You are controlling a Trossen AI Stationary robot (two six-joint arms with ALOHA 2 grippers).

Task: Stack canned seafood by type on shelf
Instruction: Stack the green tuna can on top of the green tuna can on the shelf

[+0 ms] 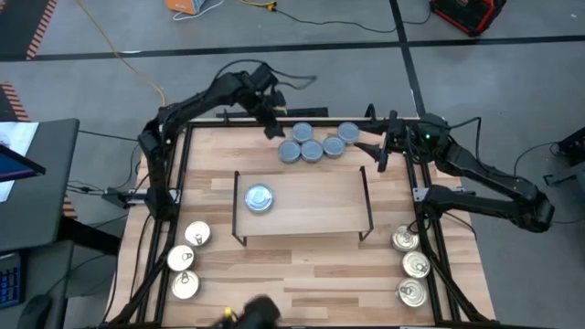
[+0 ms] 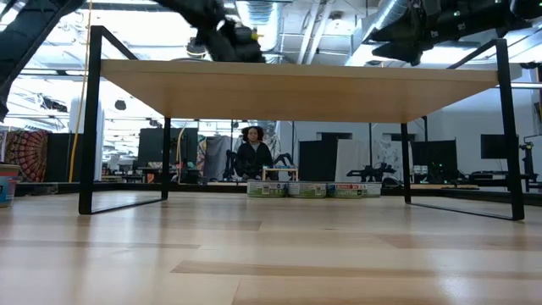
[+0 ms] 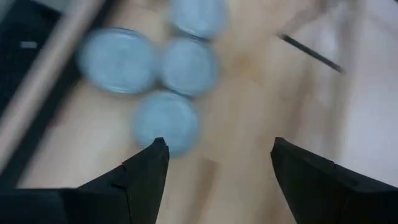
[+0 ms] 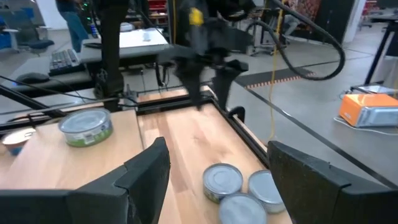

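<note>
Left pincer [image 1: 271, 128] open beside blue-grey tins [image 1: 312, 145]

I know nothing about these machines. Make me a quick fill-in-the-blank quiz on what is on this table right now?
1. On the low light-wood shelf with black wire legs stands ___ blue-grey-lidded flat round tin.
2. Behind the shelf lie ___ more blue-grey tins.
3. The shiny silver-gold pull-tab tins sit three at each ___ corner of the table.
4. The left gripper, above the blue-grey group, has its jaws ___.

Missing words: one; five; front; open
</note>
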